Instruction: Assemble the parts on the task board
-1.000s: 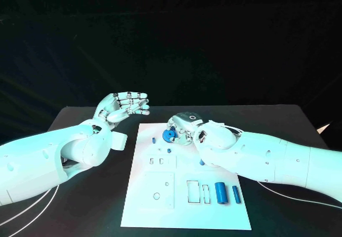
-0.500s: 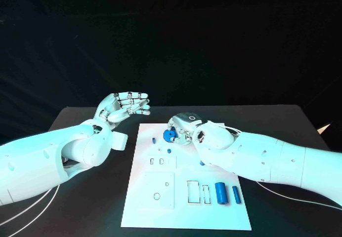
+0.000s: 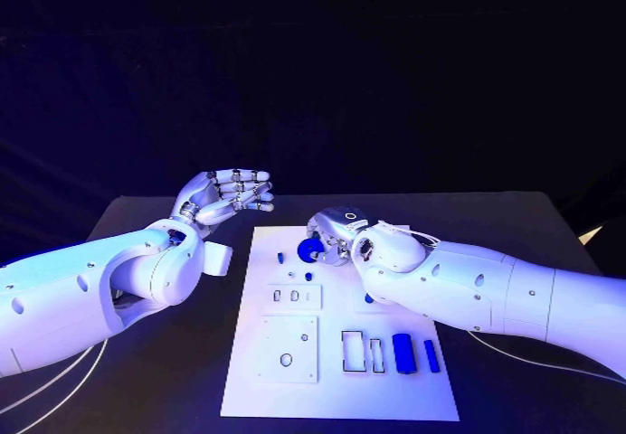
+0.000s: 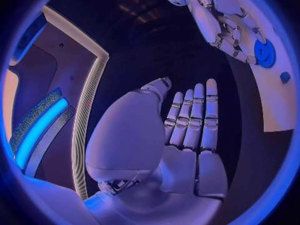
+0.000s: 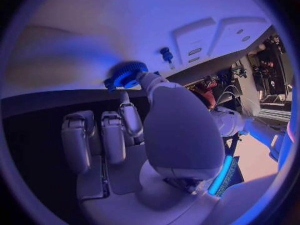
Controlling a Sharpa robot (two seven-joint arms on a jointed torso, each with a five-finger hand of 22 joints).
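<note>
Head view, step: you are working the blue gear (image 3: pixel 310 248) near the far edge of the task board (image 3: pixel 339 398); judging from this, the gear is being seated or turned on its spot.
Head view, right hand: your right hand (image 3: pixel 342 237) is bending over the gear, fingertips at it; a firm grip cannot be told from here.
Head view, left hand: your left hand (image 3: pixel 224 195) is hovering off the board's far left corner, fingers curling in, holding nothing.
Head view, other parts: two blue pins (image 3: pixel 415 353) are lying toward the board's near right corner, untouched.
Left wrist view: the left hand (image 4: pixel 187 130) is showing an empty palm; the right hand (image 4: pixel 228 20) is touching the gear (image 4: pixel 264 53) on the board (image 4: pixel 278 110).
Right wrist view: the right hand (image 5: pixel 134 135) is pressing a fingertip against the gear's (image 5: pixel 128 73) toothed rim.
Next move: you are needing steady downward pressure, then a clean lift away.
Change: the arms and parts are sitting almost as they were a second ago; the right hand is barely shifting.
</note>
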